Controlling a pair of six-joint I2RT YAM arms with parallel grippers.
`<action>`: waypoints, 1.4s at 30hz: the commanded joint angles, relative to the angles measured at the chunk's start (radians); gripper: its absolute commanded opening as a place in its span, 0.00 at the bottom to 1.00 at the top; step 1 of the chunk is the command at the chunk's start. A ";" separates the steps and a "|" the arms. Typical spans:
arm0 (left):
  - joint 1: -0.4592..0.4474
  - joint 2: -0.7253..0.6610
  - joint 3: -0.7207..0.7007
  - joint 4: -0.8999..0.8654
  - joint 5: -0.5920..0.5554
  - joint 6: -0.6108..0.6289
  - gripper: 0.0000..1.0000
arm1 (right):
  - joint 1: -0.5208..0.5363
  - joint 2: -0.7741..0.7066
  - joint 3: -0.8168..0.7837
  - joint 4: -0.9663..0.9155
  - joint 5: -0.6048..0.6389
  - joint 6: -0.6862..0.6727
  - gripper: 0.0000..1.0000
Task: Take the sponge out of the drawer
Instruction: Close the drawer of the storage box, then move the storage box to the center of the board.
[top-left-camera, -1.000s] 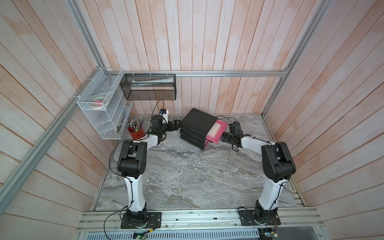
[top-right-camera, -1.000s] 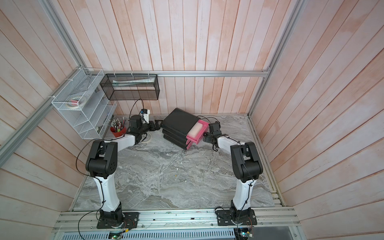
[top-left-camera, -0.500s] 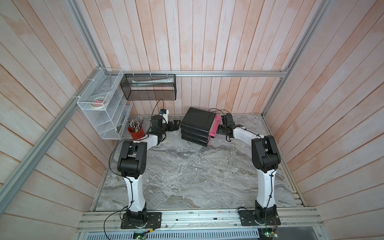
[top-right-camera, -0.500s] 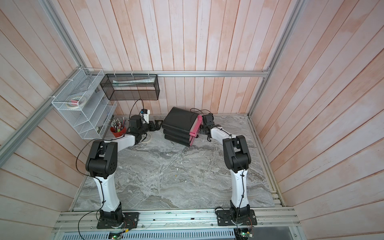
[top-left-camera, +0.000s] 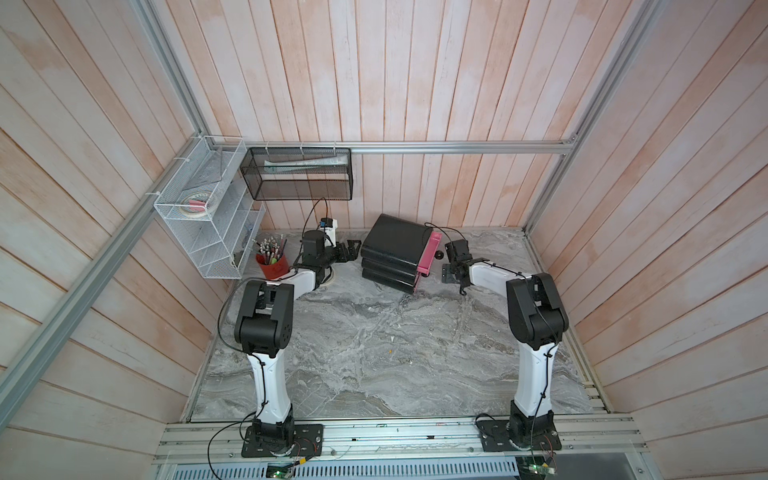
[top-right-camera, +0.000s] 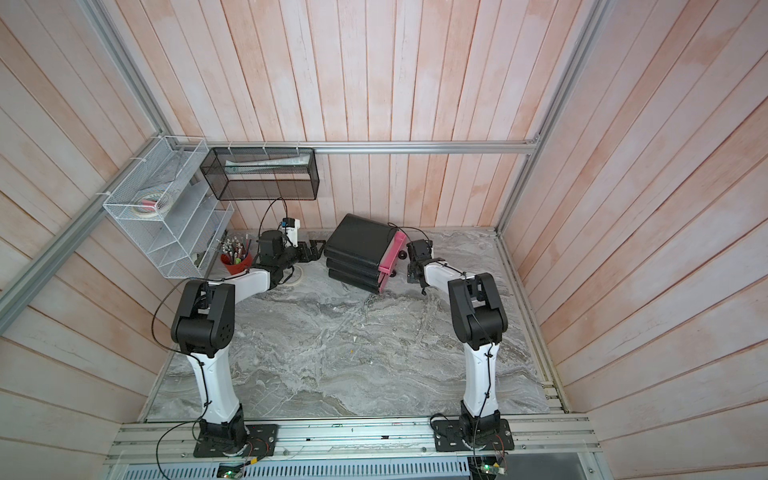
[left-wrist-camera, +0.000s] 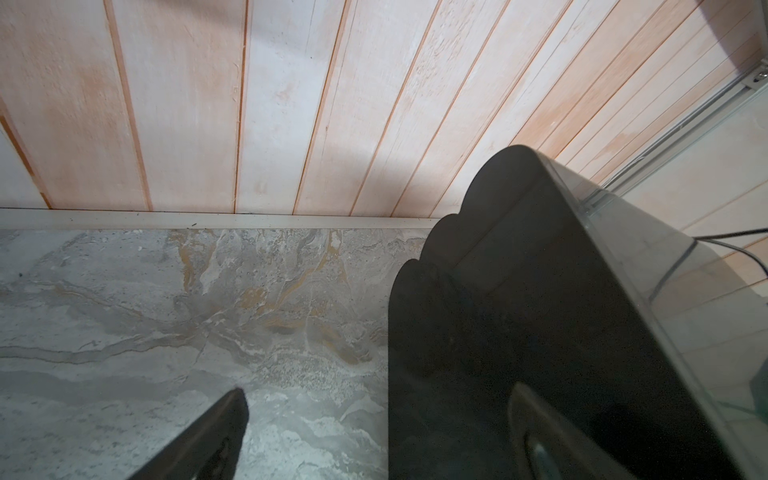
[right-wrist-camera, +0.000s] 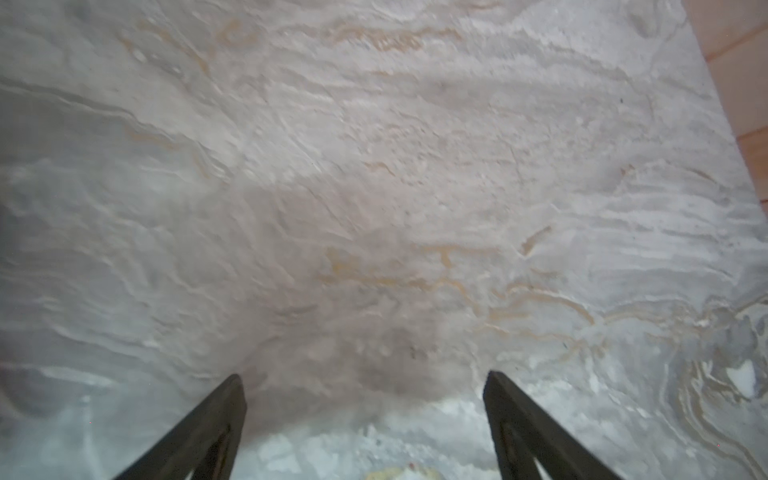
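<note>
One second before, the drawer (top-left-camera: 430, 254) stands pulled out of the black cabinet (top-left-camera: 395, 241) and its pale inside shows. Now it is pushed in and only the pink front is seen, flush with the cabinet side in both top views. The right pincer (top-left-camera: 455, 279) is at the drawer front half a second before. Now it is drawn back, apart from the knob (top-left-camera: 439, 254), and it points down at the surface (right-wrist-camera: 374, 166).
</note>
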 joint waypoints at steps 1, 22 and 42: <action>0.028 0.020 0.019 0.034 0.023 -0.021 1.00 | -0.053 -0.124 -0.066 0.107 -0.142 0.048 0.91; 0.009 0.075 0.071 0.066 0.122 0.003 1.00 | -0.162 0.215 0.591 0.392 -1.278 0.014 0.92; -0.028 -0.025 -0.117 0.089 0.231 0.102 1.00 | -0.050 0.570 1.066 -0.058 -1.703 -0.182 0.94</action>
